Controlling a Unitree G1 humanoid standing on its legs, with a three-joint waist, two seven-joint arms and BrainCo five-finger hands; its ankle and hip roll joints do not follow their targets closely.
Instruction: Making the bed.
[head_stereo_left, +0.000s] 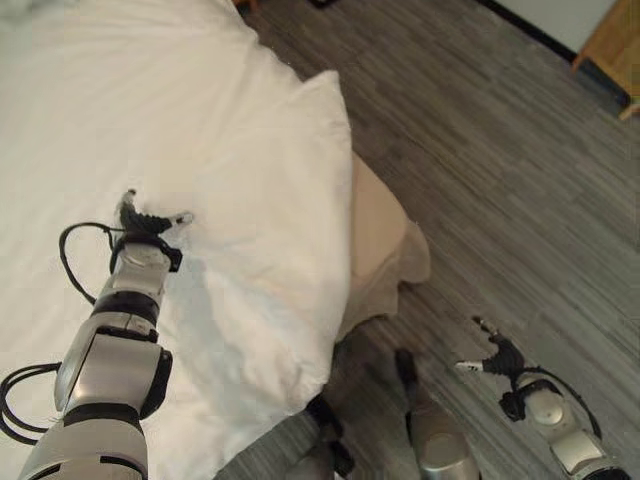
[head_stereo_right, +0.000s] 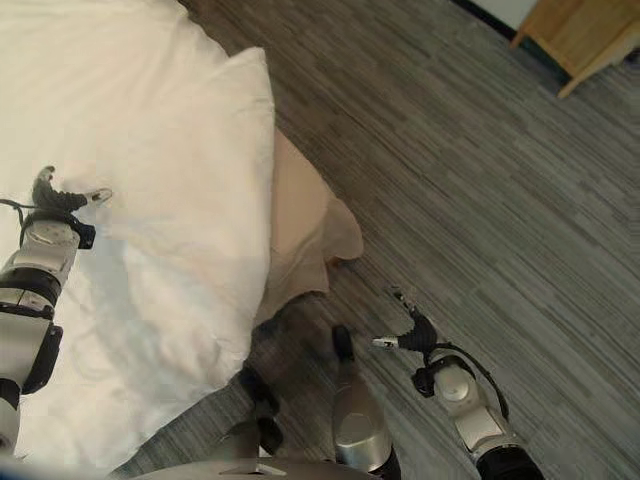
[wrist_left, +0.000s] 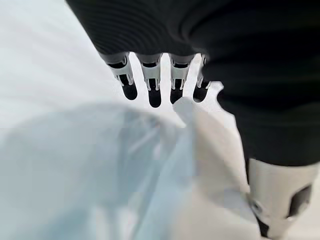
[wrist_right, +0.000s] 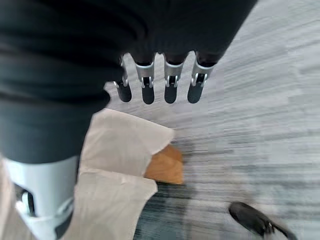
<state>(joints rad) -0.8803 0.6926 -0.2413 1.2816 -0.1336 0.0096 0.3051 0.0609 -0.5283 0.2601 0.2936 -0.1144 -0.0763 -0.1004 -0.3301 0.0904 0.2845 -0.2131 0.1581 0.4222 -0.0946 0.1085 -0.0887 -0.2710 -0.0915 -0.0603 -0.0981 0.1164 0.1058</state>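
A white duvet covers the bed and hangs over its near corner. Beneath that corner a beige bed skirt drapes to the floor. My left hand lies on the duvet near its middle, open, fingers straight and thumb apart. A raised fold of the duvet stands between the fingers and the thumb. My right hand hangs open over the floor to the right of the bed, fingers straight, holding nothing.
Grey plank flooring runs along the bed's right side. A wooden piece of furniture stands at the far right. A wooden bed leg shows under the beige skirt.
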